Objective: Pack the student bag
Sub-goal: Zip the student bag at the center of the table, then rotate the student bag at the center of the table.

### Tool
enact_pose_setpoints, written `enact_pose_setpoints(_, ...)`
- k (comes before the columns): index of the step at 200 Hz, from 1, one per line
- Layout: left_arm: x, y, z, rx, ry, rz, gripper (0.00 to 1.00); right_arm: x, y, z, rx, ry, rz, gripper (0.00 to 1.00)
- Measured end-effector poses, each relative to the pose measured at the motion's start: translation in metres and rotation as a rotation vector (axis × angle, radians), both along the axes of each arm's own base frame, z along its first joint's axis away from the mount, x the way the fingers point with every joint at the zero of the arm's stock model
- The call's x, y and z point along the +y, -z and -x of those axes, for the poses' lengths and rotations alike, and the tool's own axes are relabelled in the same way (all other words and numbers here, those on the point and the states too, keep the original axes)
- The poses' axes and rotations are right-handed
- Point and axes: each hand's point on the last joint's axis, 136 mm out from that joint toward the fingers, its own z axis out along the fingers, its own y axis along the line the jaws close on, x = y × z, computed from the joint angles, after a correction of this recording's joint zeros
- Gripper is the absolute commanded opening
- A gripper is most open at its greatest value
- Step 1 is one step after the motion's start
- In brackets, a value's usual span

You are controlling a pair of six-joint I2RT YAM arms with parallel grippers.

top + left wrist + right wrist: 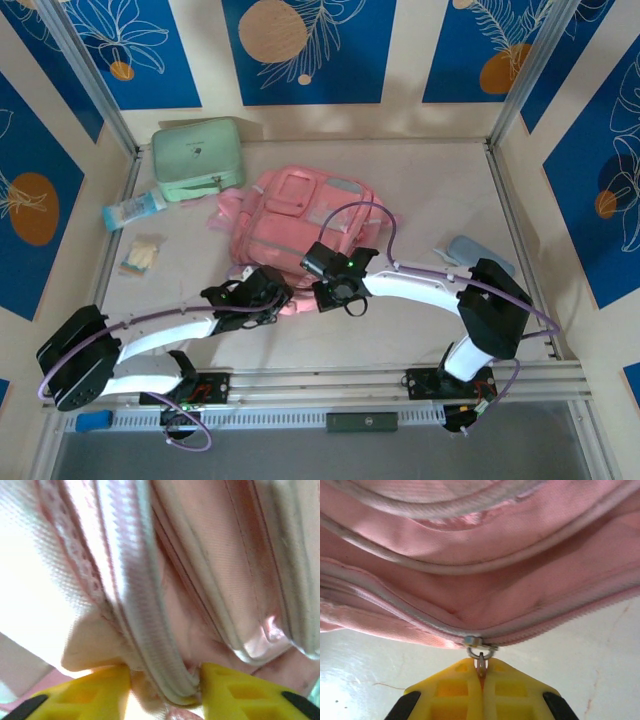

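The student bag (300, 215), soft pink fabric with zipped front pockets, lies flat in the middle of the table. My left gripper (278, 300) is at its near edge. In the left wrist view the yellow fingers (100, 692) are closing on a fold of the bag's pale zip band (150, 645) between them. My right gripper (325, 300) is just right of the left one, also at the near edge. In the right wrist view it (481, 672) is shut on the small metal zip pull (481, 662), which hangs from the slider (472, 641) on the bag's zip line.
A mint green zip case (198, 157) stands at the back left. A blue and white packet (133, 210) and a small beige item (140, 255) lie left of the bag. A blue-grey object (478, 255) lies at the right, beside the right arm's elbow.
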Motion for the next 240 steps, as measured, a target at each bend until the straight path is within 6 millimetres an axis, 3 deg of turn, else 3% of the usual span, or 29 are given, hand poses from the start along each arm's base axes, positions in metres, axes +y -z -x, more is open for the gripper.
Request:
enact_pose_setpoints(32,0.016,-0.013,-0.002,-0.033,-0.031,-0.022,0.00,-0.009,-0.006,-0.010,-0.053,0.034,0.065,0.00)
enact_pose_setpoints(89,0.086,-0.020,-0.009,-0.050,-0.069,-0.052,0.00,-0.042,-0.007,-0.044,-0.094,0.142,0.120,0.00)
enact_pose_setpoints(109,0.097,-0.020,-0.008,-0.049,-0.037,-0.074,0.00,-0.052,-0.006,-0.060,-0.094,0.182,0.109,0.00)
enact_pose_setpoints(127,0.099,-0.016,-0.006,-0.027,0.017,-0.110,0.00,-0.051,-0.002,-0.062,-0.080,0.173,0.120,0.00)
enact_pose_setpoints(135,0.100,-0.016,-0.006,-0.017,0.037,-0.132,0.16,-0.048,-0.002,-0.061,-0.076,0.155,0.123,0.00)
enact_pose_setpoints(139,0.101,-0.016,-0.006,-0.013,0.051,-0.148,0.23,-0.046,-0.002,-0.060,-0.075,0.144,0.122,0.06)
enact_pose_setpoints(154,0.106,-0.022,-0.007,-0.011,0.072,-0.188,0.35,-0.039,-0.006,-0.054,-0.080,0.097,0.124,0.18)
enact_pose_setpoints(174,0.112,-0.035,-0.008,-0.043,0.088,-0.220,0.42,-0.034,-0.012,-0.044,-0.071,0.059,0.118,0.34)
enact_pose_setpoints(196,0.109,-0.057,-0.011,-0.104,0.119,-0.208,0.45,-0.033,-0.032,-0.039,-0.039,0.059,0.021,0.39)
enact_pose_setpoints(219,0.096,-0.072,-0.019,-0.142,0.160,-0.170,0.44,-0.044,-0.051,-0.060,-0.016,0.148,-0.078,0.44)
enact_pose_setpoints(240,0.082,-0.070,-0.025,-0.145,0.195,-0.149,0.43,-0.043,-0.060,-0.090,0.006,0.212,-0.142,0.45)
